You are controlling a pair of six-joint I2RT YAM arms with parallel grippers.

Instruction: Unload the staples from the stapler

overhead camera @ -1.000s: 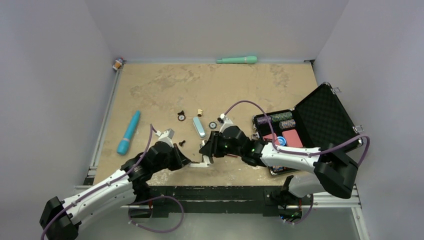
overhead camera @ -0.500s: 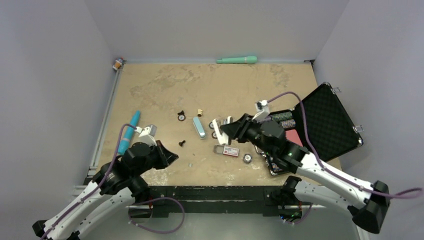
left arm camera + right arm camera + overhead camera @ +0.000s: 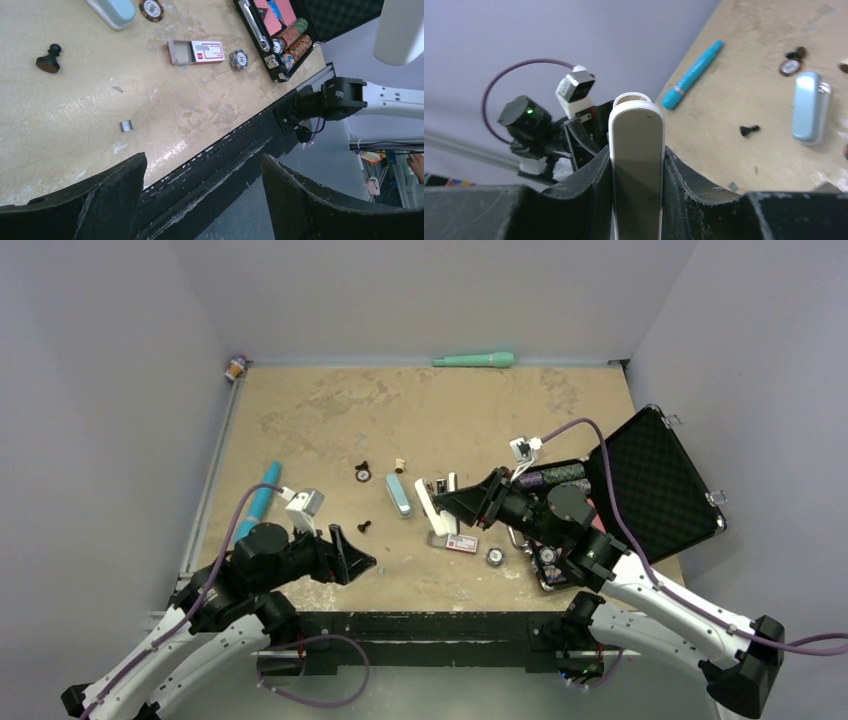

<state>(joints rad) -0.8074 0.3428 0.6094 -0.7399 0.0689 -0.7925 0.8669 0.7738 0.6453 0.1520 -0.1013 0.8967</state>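
Because the staples are a tiny, short strip of silvery-grey metal, they will likely be almost weightless. They should be stiff yet easy to break apart, and slick against the worktop. The strip lies flat and loose on a bare patch near the front edge, apart from everything else. In the left wrist view a black chess pawn sits beyond it to one side. A small box with a red-and-white label lies farther off, just beside a poker chip. The best hold would probably be a light pinch across its two long sides, fingertips set close to the surface, since a hard squeeze or a catch on one end could snap it or flick it away. The left end effector is released, its two black jaws spread wide with nothing between them, hovering over the front edge just short of the strip. The right end effector is clenched on the stapler, a slim white body with a grey face gripped lengthwise between its fingers. It appears held off the worktop, well apart from the strip. The strip looks already out of the stapler.
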